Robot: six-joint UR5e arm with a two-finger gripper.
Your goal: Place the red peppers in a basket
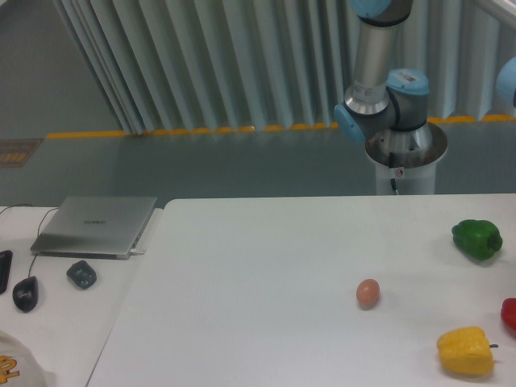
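At the right edge of the white table (266, 266), a glossy red bell pepper (509, 313) shows only partly, between a green pepper (477, 239) and a yellow pepper (465, 351); a small pinkish-brown egg (368, 293) lies apart. Only part of the arm shows, with the gripper out of view.

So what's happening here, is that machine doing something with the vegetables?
Nothing is being handled right now. Only part of the robot arm shows behind the white table; its fingers are out of view. On the table's right side lie a green pepper, a yellow pepper and a small egg, all apart from each other. The red pepper it is meant to put away peeks in at the right edge, untouched. No basket is visible.
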